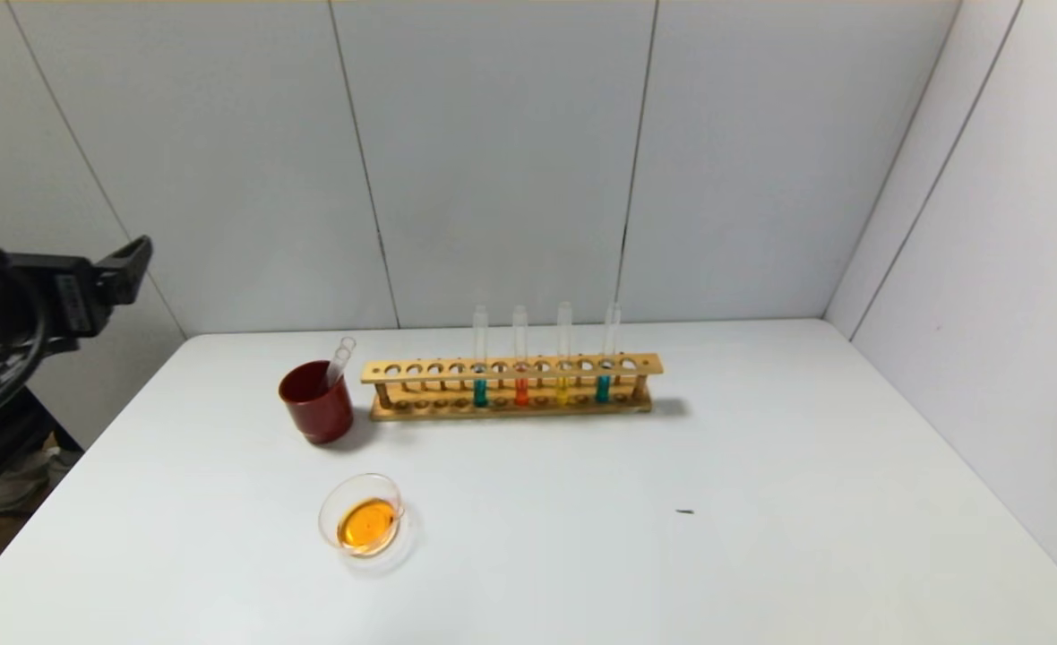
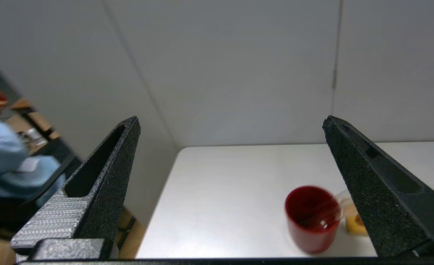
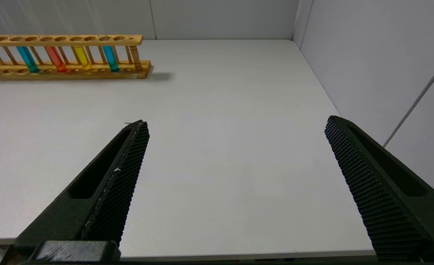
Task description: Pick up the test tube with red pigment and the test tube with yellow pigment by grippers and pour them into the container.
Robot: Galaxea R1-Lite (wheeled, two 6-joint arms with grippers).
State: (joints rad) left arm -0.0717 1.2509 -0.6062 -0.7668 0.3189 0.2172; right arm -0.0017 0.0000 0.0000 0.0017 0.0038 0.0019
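A wooden rack (image 1: 511, 367) at the table's back holds a tube with orange-red liquid (image 1: 521, 391), a tube with yellow liquid (image 1: 563, 391) and two teal tubes. They also show in the right wrist view, the orange-red tube (image 3: 56, 59) and the yellow tube (image 3: 81, 58). The clear glass dish (image 1: 376, 484) in front holds orange liquid. My left gripper (image 2: 232, 120) is open and empty, raised off the table's left side, far from the rack. My right gripper (image 3: 237, 121) is open and empty above the table's front right edge; it is out of the head view.
A dark red cup (image 1: 316, 403) left of the rack holds clear empty tubes (image 1: 340, 358); it shows in the left wrist view (image 2: 310, 221). A small dark speck (image 1: 685, 511) lies on the table. Walls stand behind and to the right. A person (image 2: 0, 162) is beyond the table's left edge.
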